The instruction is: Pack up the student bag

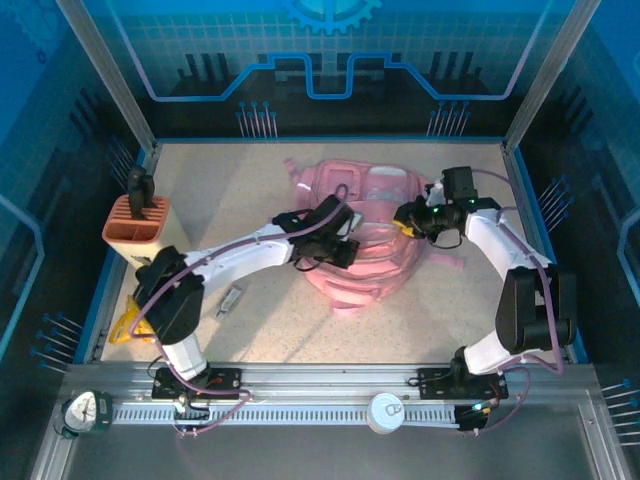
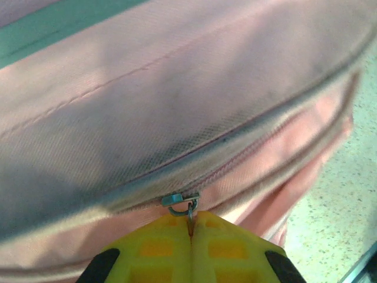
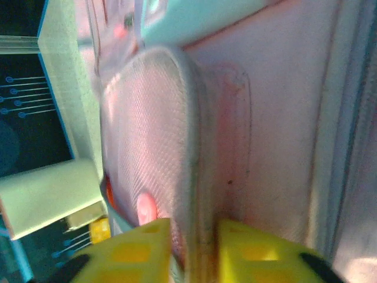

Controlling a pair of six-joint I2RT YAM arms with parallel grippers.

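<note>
One pink backpack (image 1: 372, 250) lies mid-table. Two arms, left (image 1: 235, 255) and right (image 1: 505, 245), reach it. One orange pen holder (image 1: 135, 225) stands far left. One small grey object (image 1: 230, 299) lies near left. Two round discs (image 1: 83, 412) (image 1: 385, 412) sit on the near rail.

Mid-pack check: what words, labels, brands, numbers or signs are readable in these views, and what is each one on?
No text is readable in any view.
student bag: no label or brand legible on the pink fabric, from the top or the wrist cameras.
round dial on the front rail: markings too small to read.
gear graphic: a picture, no letters.
pen holder: no print visible.
</note>
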